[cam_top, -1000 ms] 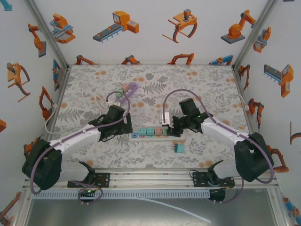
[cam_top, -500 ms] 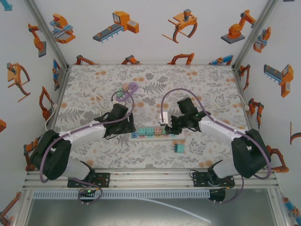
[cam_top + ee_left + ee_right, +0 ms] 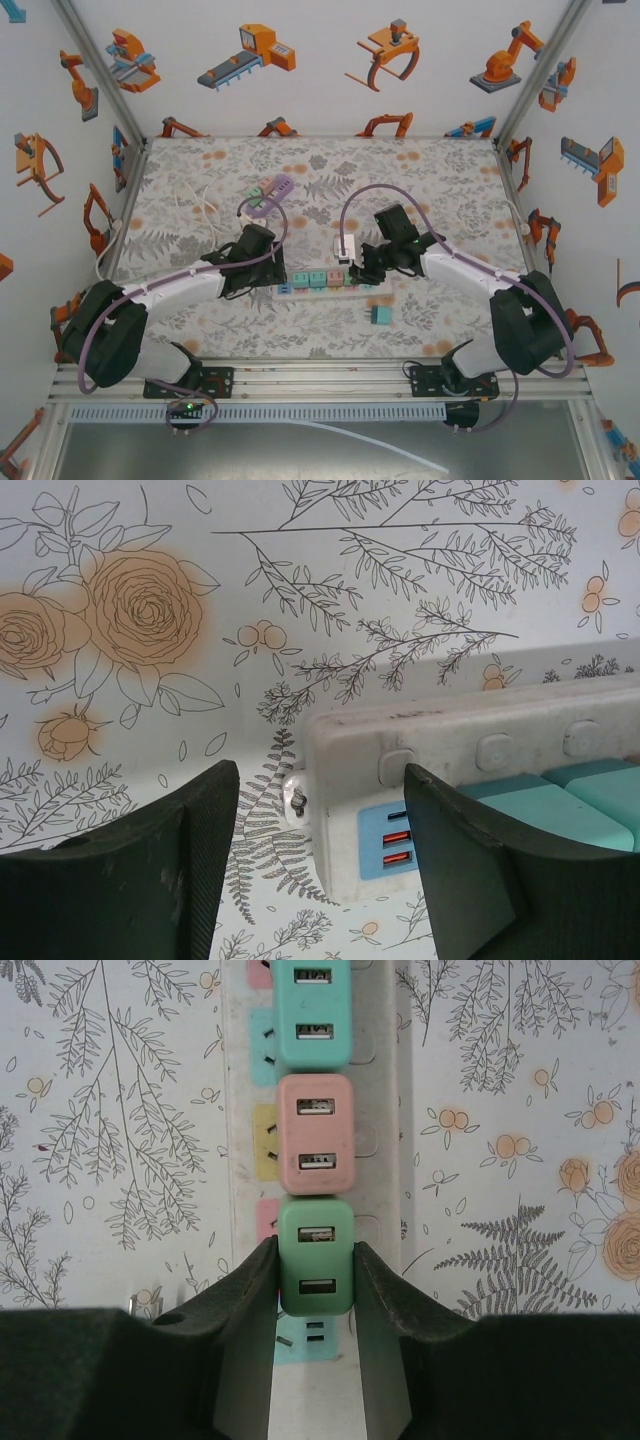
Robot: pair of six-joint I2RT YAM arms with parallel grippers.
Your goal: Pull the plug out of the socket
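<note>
The green plug sits in the white power strip. It is the last in a row of plugs, next to a pink plug. The strip lies flat near the middle of the flowery table.

The right gripper has its two black fingers pressed tight on the sides of the green plug. It is holding the plug, and the plug is not out yet.

At the other end of the strip is the left gripper. Its fingers stand apart. One is over the strip by the teal plugs, and the other is off the end, with a bit of bare table showing between it and the strip. It is not squeezing the strip from both sides.

I think this is the moment just before the pull. The grab looks done. Next, the right arm needs to lift the plug straight up, away from the strip. The left arm should press the strip down, or the whole strip may come up too.
</note>
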